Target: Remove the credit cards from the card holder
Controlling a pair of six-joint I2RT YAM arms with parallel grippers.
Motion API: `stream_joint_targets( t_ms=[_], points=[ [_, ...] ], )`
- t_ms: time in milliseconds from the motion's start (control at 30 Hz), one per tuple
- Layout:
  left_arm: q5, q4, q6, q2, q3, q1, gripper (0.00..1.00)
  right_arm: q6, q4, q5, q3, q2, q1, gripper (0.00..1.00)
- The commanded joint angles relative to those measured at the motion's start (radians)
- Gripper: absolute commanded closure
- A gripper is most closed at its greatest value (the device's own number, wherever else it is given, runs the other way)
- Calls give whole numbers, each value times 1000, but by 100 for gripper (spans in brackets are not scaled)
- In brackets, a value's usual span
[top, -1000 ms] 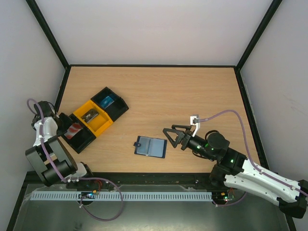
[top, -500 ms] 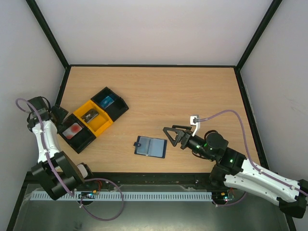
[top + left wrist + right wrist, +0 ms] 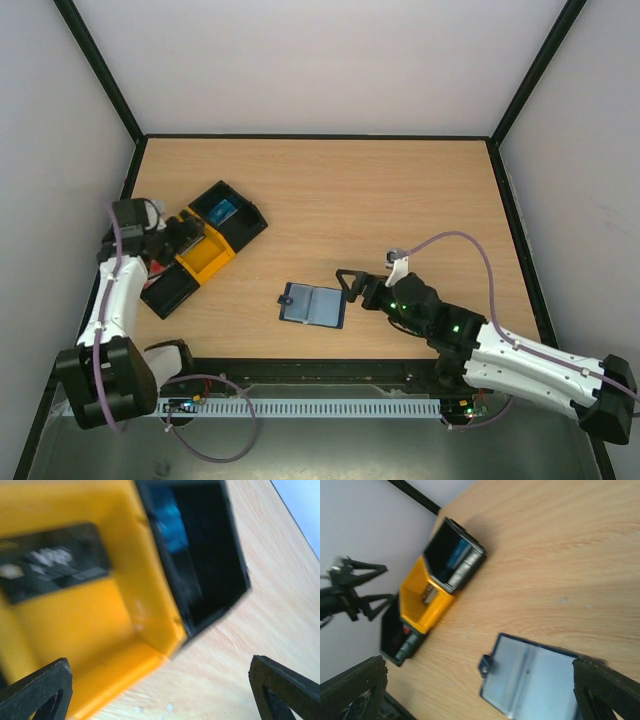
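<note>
Card holder (image 3: 312,306) lies open; dark item (image 3: 50,562) in yellow tray (image 3: 115,630), print blurred.

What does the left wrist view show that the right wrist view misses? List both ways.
Only left wrist: a close look into the yellow tray, with a dark card flat inside.
Only right wrist: the open wallet, a third tray, and the open left gripper.
Both: the yellow tray, the black tray with a blue card, and the table.
</note>
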Motion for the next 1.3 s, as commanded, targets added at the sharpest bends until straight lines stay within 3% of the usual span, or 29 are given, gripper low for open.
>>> stream_joint_targets(
  t_ms=[0,100,300,467,667,867,1267],
  points=[
    [65,35,-29,-45,-33,-178,4,26,34,49,-42,66,-5,1],
    [78,74,-58,-54,-49,-324,6,31,53,31,-52,147,-4,13],
    [43,135,-116,-79,-88,-574,13,71,129,-27,-83,300,-5,52],
    [71,265,-177,-85,-195,-679,20,105,216,-44,-113,375,-5,68],
    [68,392,-226,-53,-278,-755,31,124,284,-76,-110,461,-5,72],
    [80,579,-305,-19,-387,-809,33,138,308,-103,-97,541,-4,72],
    [66,704,-314,132,-431,-865,40,180,393,-104,-153,582,-4,72]
  ],
)
